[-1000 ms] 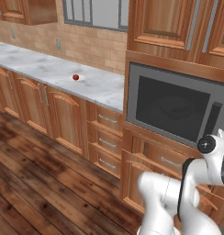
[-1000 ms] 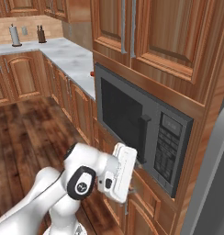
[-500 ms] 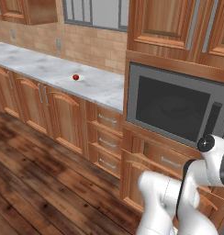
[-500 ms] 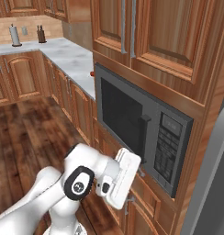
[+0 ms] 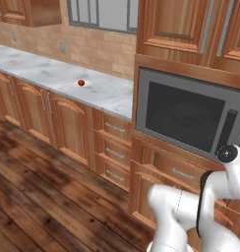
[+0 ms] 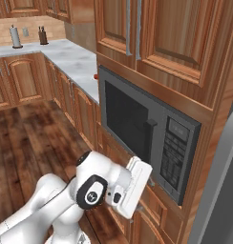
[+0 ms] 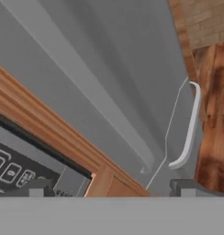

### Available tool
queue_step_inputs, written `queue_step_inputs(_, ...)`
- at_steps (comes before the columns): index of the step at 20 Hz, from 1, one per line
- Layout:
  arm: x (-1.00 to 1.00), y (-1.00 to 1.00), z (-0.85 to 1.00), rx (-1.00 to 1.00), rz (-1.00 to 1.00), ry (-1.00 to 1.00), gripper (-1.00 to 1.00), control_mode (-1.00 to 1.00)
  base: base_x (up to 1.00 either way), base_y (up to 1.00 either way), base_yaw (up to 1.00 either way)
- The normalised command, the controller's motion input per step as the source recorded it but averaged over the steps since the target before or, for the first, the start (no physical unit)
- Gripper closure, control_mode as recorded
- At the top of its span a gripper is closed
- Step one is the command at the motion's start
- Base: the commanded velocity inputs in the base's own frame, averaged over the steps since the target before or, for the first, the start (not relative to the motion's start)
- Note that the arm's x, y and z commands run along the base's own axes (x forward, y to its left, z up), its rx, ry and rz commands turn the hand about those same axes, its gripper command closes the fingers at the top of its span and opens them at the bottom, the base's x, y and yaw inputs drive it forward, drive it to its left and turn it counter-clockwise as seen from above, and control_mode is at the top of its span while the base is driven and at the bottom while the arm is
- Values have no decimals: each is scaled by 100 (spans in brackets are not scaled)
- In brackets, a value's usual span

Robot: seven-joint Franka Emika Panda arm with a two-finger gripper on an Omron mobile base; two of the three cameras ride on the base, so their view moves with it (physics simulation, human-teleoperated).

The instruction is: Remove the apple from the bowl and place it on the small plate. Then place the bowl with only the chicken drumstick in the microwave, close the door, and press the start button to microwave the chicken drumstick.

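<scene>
wood floor [image 5: 38,197] beside shut microwave [image 5: 191,115]

microwave [image 6: 152,143]: its cavity is barred by the shut door [image 5: 183,115].
worktop [image 5: 58,78]: open room is left around the apple [image 5: 81,82].

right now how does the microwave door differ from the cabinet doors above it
The microwave door is grey-framed with a large dark glass window; the cabinet doors are solid reddish-brown wood with raised panels. The microwave door carries a short dark handle beside the control strip; the cabinet doors have long pale vertical bars. Both are shut, set in one wall.
</scene>
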Motion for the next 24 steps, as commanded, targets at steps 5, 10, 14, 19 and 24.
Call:
queue_step_inputs(5, 19, -4, -20, 0, 2, -10, -100, -100, 0, 0, 0)
queue_step_inputs(10, 1, -38, -13, 0, 1, -14, -100, -100, 0, 0, 0)
queue_step_inputs(14, -2, -56, -26, 0, 9, -19, -100, -100, 0, 0, 0)
queue_step_inputs(19, 11, 19, -42, 0, 5, -11, -100, -100, 0, 0, 0)
queue_step_inputs(24, 10, 55, -12, 0, 0, -7, -100, -100, 0, 0, 0)
